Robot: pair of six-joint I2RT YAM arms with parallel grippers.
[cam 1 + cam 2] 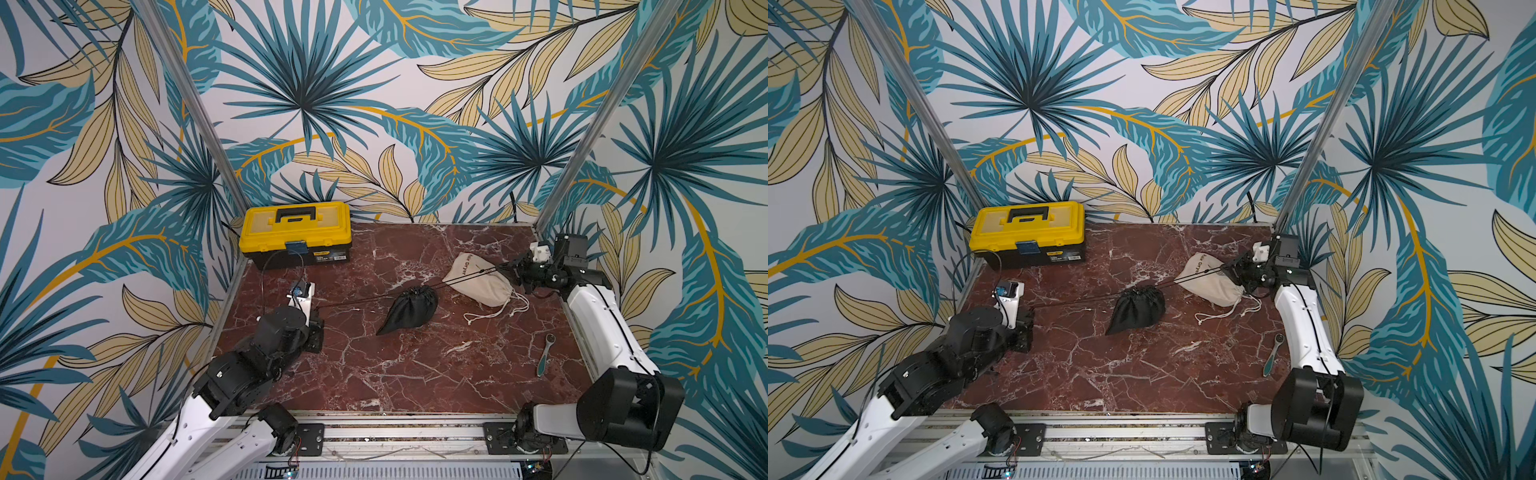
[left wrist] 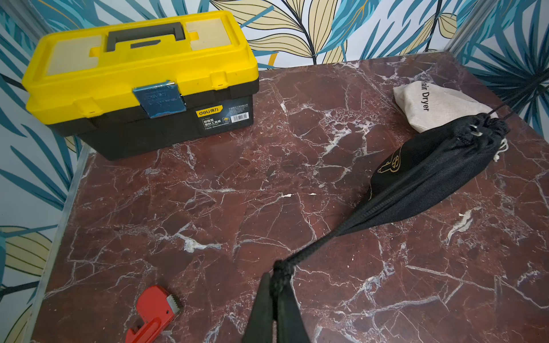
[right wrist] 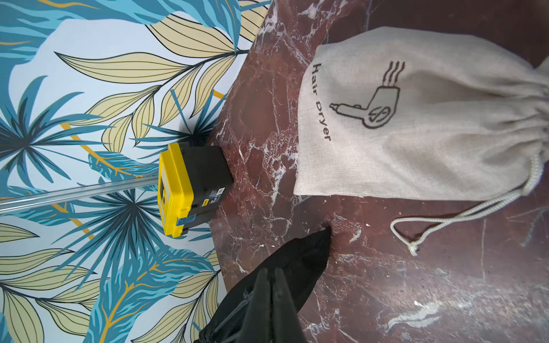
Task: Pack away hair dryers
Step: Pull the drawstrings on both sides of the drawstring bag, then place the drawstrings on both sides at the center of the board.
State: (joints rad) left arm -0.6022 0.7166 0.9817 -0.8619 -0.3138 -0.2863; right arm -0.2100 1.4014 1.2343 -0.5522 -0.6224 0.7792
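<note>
We judge the black bag (image 1: 409, 309) soft and lumpy, dryer unseen inside; left claw (image 2: 277, 277) and right claw (image 3: 269, 274) each pinch its taut cords (image 2: 315, 248), the best hold.

Linen bag (image 1: 478, 282) right of mesh bag (image 1: 409, 309); toolbox (image 1: 296, 232) rear-left.

Both hair dryers are hidden. The black drawstring bag (image 1: 409, 309) hangs and the beige drawstring bag (image 1: 478, 282) lies, both bulging, mouths cinched.

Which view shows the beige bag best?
The right wrist view: the beige bag fills much of it, with its drawing and the words "Hair Dryer" plain. The left wrist view shows only one end behind the black bag. Both top views show it small, the print hardly legible.
</note>
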